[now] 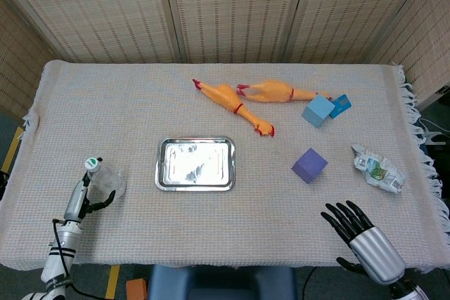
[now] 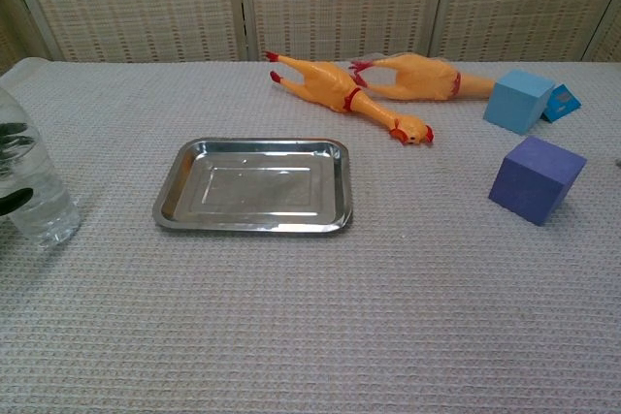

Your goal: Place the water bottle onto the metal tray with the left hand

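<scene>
Clear bottle (image 2: 31, 191) stands upright on the cloth, left of the tray (image 1: 195, 164), which is bare. Left hand (image 1: 79, 201) is at the bottle; grip cannot be confirmed. Lift and placement remain.

woven screen panels (image 1: 232, 8) behind table (image 1: 126, 96)

**Two cameras, one high and one low**

The head view looks steeply down from above the near edge of the surface (image 1: 232, 110), far enough back to take in all its cloth cover and the screens behind. The chest view sits low and close, tilted down across the surface (image 2: 320, 317) toward those screens. Both share the tray (image 1: 195, 164) (image 2: 253, 185), the rubber chickens (image 1: 246, 100) (image 2: 359, 89) and the blocks (image 1: 309, 165) (image 2: 537, 179); the bottle (image 1: 105, 182) (image 2: 27, 191) is cut off at the chest view's left edge.
</scene>
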